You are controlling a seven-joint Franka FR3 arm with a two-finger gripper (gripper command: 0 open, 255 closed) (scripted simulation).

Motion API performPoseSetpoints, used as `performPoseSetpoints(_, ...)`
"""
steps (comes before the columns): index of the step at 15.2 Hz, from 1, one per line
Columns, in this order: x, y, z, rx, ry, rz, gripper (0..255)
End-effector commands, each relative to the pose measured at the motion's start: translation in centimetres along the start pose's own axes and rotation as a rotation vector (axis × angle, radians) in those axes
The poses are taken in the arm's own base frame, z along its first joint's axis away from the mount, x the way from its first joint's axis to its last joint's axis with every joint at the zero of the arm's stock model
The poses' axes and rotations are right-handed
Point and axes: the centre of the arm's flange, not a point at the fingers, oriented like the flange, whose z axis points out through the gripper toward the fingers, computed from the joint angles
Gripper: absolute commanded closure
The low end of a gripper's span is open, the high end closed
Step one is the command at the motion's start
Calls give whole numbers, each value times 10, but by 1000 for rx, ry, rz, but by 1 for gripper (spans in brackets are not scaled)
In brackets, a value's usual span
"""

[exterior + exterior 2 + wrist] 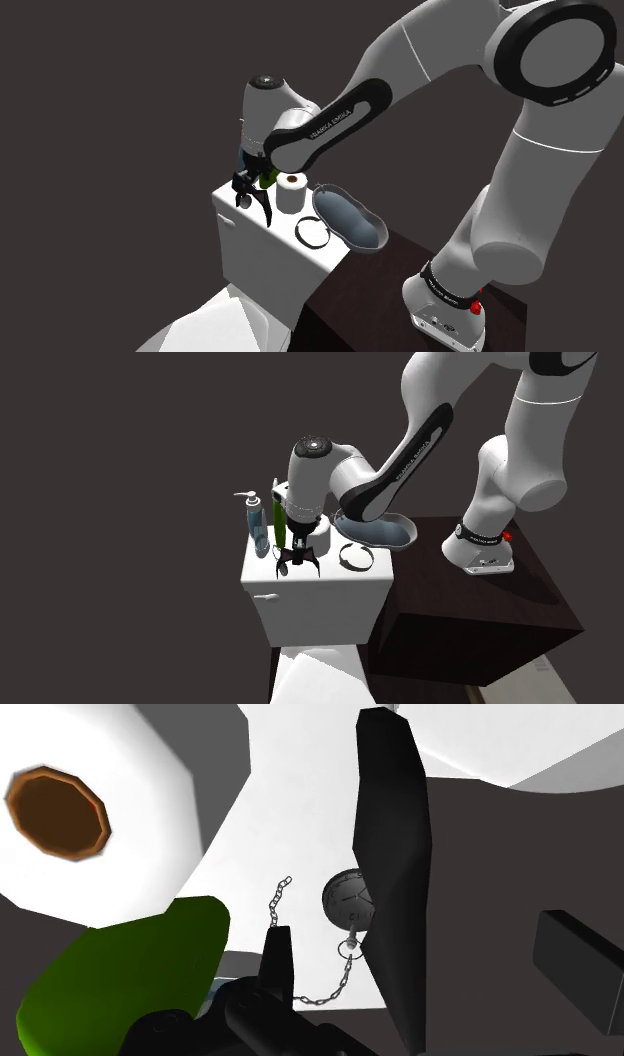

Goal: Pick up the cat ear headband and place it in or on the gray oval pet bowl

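Pocket watch, round, on thin chain, directly under gripper over white tank lid; whether it is clasped cannot be told.

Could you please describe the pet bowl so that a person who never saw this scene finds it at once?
Find the white toilet tank beside the robot's dark stand. At the end of its lid nearest the stand sits the gray oval pet bowl, next to a toilet paper roll and a thin dark ring. It is the only wide, hollow, gray dish there.
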Motion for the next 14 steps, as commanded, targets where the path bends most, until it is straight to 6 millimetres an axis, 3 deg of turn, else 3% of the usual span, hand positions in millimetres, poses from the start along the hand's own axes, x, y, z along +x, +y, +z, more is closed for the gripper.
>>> performPoseSetpoints(1, 2, -1, 11, 0, 1, 0, 0)
performPoseSetpoints(5, 2, -1, 30, 0, 1, 0, 0)
performPoseSetpoints(12, 2, -1, 30, 0, 1, 0, 0)
performPoseSetpoints(13, 2, -1, 30, 0, 1, 0, 255)
performPoseSetpoints(14, 2, -1, 30, 0, 1, 0, 255)
